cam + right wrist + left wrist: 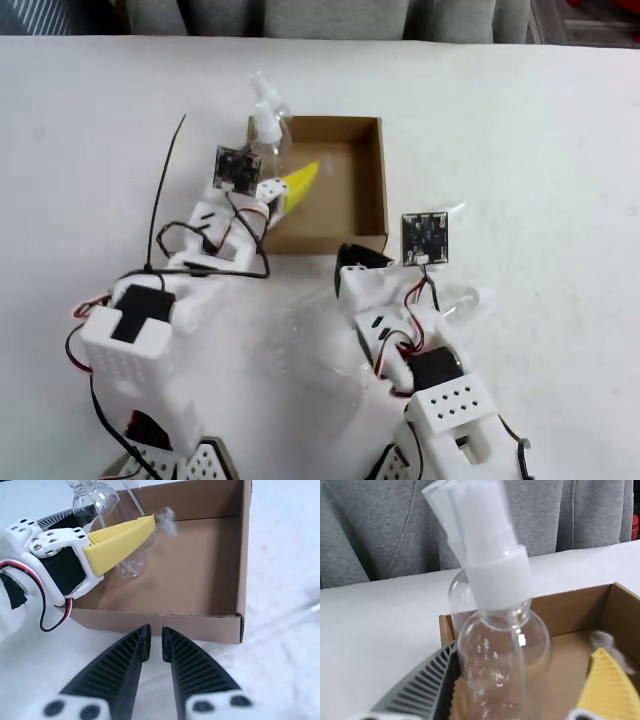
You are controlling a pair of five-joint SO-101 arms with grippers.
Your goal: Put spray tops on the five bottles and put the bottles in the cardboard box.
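Between the fingers of the left claw (pixel 512 695), which are open around its clear belly, the bottle (pixel 502 650) with its spray top (pixel 490 555) stands released by a corner inside the cardboard box (pixel 570 610).

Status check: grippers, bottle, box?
Left gripper open around the bottle, spray top on, at a corner inside the cardboard box. Right gripper shut, holding nothing, outside the box. Another bottle lies by the right arm, not obstructing.

Box (pixel 382 180) right half open from above. Left gripper (pixel 285 170) open around bottle (pixel 502 670) blocks left corner. Box near wall directly ahead of right gripper (pixel 155 642).
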